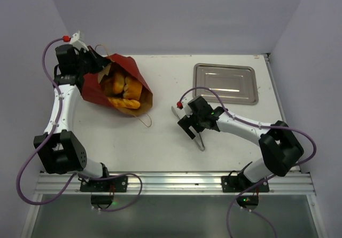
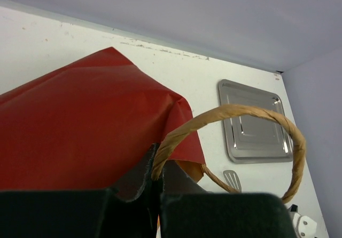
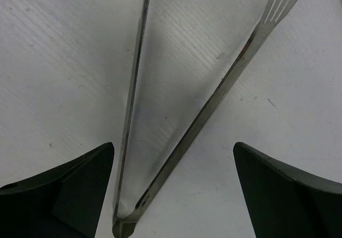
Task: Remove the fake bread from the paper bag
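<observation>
The dark red paper bag (image 1: 133, 72) lies on its side at the far left, its mouth facing me. Several golden fake breads (image 1: 122, 86) show inside it. My left gripper (image 1: 102, 66) is at the bag's mouth rim. In the left wrist view the bag (image 2: 80, 126) fills the left side and the gripper (image 2: 156, 166) is shut on the bag's paper rim, beside the looped handle (image 2: 240, 110). My right gripper (image 1: 188, 125) hovers low over metal tongs (image 1: 199, 140) at mid-table. In the right wrist view it (image 3: 173, 190) is open, with the tongs (image 3: 203, 115) lying between its fingers.
A flat silver metal tray (image 1: 225, 82) sits at the far right, also seen in the left wrist view (image 2: 251, 123). The bag's second handle (image 1: 144, 121) lies on the table in front of the bag. White walls close in the table on three sides.
</observation>
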